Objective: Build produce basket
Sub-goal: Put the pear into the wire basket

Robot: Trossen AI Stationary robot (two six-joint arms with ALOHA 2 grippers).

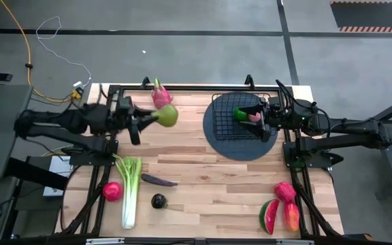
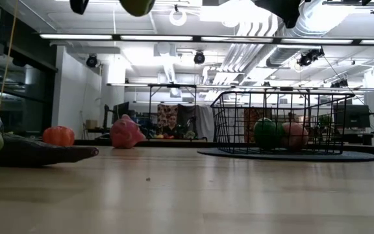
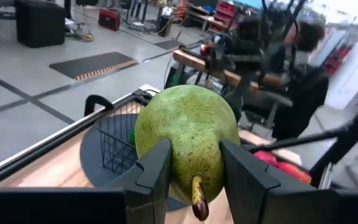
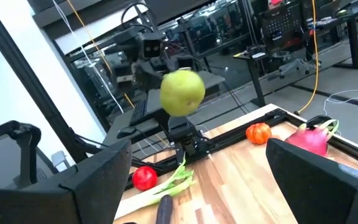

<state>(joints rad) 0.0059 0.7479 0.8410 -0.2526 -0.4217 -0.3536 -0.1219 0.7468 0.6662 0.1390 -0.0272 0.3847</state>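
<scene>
Left pincer (image 1: 150,121) clamped on a green pear (image 1: 167,115), held above the tabletop (image 1: 203,184) at upper left of centre, right pincer (image 1: 263,117) spread wide and empty over the basket (image 1: 224,124) at upper right, green fruit (image 1: 239,113) and peach fruit (image 1: 254,117) inside, dragon fruit (image 1: 160,95) beyond the pear.

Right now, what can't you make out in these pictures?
- Right tool: in the high view it covers part of the basket.
- Low view: the green pear is cut by the top edge; the left tool's grip shows best in its wrist view.
- Person behind the pear: blurred.
</scene>
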